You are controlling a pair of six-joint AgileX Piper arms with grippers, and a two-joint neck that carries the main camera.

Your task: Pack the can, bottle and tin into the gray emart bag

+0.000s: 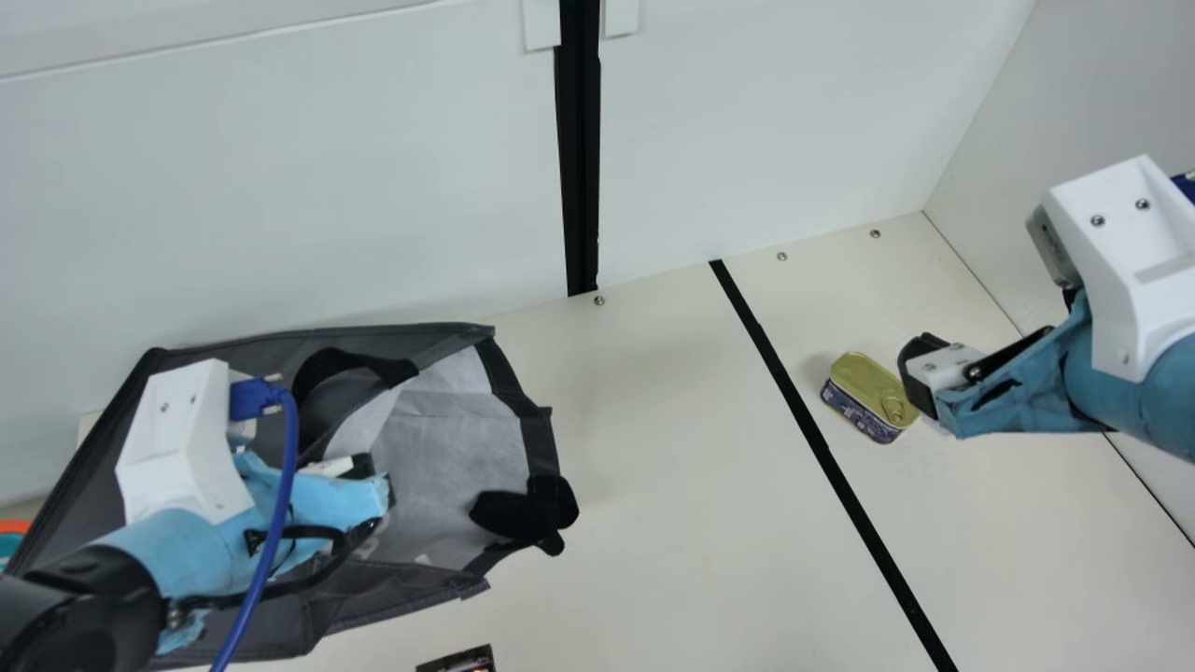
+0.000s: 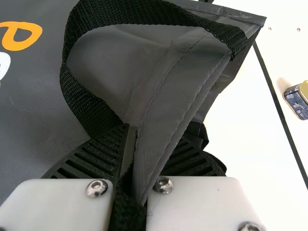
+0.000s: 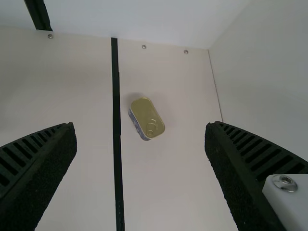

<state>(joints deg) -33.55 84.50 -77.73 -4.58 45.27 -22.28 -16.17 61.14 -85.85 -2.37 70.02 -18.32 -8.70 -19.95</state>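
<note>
The left hand (image 1: 375, 483) is clenched on the rim of the gray emart bag (image 1: 457, 439), which bears orange and white print (image 2: 19, 47), the right hand (image 1: 917, 378) spread wide near the dark-labelled tin (image 1: 857, 387) on the desk (image 1: 653, 513)

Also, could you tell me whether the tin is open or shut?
Shut: the tin has its gold lid on, with the ring pull in place.
</note>
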